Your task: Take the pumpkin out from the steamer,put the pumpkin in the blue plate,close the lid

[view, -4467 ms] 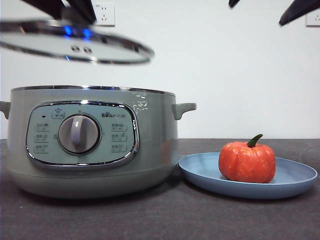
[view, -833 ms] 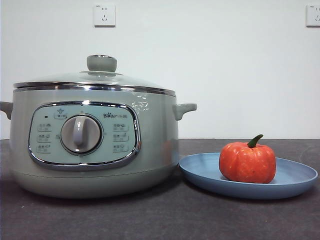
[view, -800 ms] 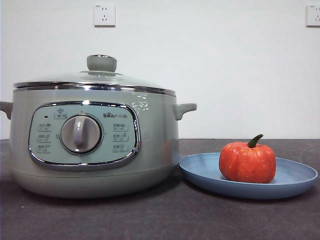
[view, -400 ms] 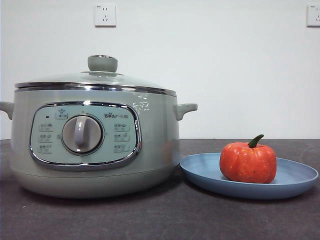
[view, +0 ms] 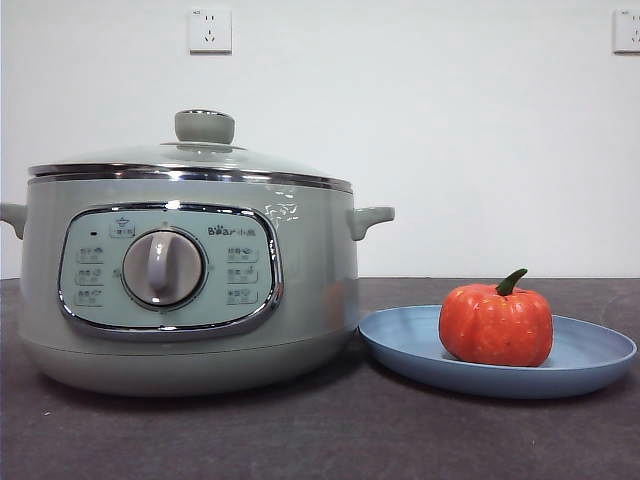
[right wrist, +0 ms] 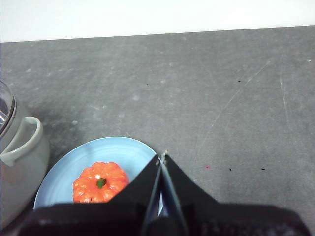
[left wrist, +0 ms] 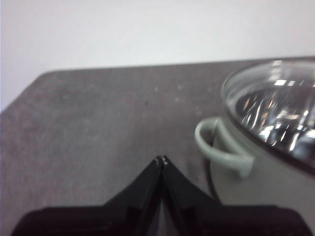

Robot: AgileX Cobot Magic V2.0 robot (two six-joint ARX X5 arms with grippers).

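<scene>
Lid [view: 190,160] sat on the steamer [view: 185,285], chrome rim level on the pot's rim all round as far as the front view showed; knob [view: 204,126] upright at centre. Pumpkin [view: 496,324] rested upright in the blue plate [view: 590,358], stem up, about at the centre of the plate. Plate edge lay just beside the steamer's base on the tabletop [view: 300,430]; contact could not be told.

Neither arm showed in the front view. Left gripper [left wrist: 161,160]: jaws together, holding nothing, raised above bare tabletop, with the steamer's side handle [left wrist: 219,150] and the lid glass off to one side of it. Right gripper [right wrist: 161,156]: jaws together, holding nothing, raised over the plate's rim, pumpkin just to one side and below.

Judgement: all three steps read as done, so no further grasp seemed called for. If any correction were needed, the left arm was nearer the lid and the right arm nearer the pumpkin; each thing lay below and to the side of its gripper, not between the jaws.
</scene>
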